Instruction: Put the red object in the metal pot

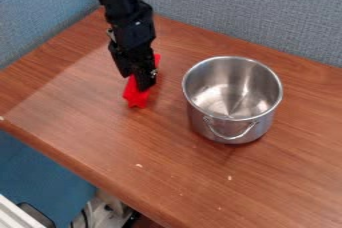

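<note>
The red object [136, 95] lies on the wooden table, left of the metal pot [203, 122]. Only its lower end and a small red patch by the fingers show. My gripper [135, 75] points straight down onto it, with the black fingers astride its upper part and hiding it. The fingers sit close against the red object, but the gap between them is hidden, so I cannot tell whether they have closed on it. The metal pot stands upright and holds nothing, its small loop handle facing the front edge.
The wooden table [74, 102] ends in a slanted front edge at the lower left. A blue-grey wall [267, 12] runs behind it. Bare wood lies left of and in front of the red object.
</note>
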Controlling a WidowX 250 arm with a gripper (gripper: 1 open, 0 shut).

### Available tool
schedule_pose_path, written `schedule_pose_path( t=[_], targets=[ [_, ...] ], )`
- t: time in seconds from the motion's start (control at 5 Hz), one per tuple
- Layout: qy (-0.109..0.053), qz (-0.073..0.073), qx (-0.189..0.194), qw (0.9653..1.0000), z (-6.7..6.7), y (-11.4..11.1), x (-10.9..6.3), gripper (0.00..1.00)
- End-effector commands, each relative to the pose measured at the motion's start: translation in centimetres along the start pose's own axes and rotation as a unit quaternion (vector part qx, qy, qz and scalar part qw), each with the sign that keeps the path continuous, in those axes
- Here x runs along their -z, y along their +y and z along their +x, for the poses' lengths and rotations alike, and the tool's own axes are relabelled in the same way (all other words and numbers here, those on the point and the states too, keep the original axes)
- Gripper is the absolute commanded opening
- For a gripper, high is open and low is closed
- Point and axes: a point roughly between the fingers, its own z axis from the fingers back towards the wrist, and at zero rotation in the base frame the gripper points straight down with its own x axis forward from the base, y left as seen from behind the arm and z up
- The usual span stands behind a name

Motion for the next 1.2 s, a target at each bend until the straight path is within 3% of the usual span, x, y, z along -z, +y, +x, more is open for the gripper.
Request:
schedule_pose_path(
  t=[0.0,0.4,0.8,1.0],
  targets=[
    [0.057,-0.052,0.000,0.9970,-2.3,-0.7,4.7,0.00],
    [0.066,-0.048,-0.001,0.9966,-3.2,0.8,5.0,0.00],
    [0.065,-0.030,0.003,0.9974,-3.3,1.4,3.7,0.00],
    [0.069,-0.011,0.011,0.9975,-3.2,1.0,2.7,1.00]
  ],
)
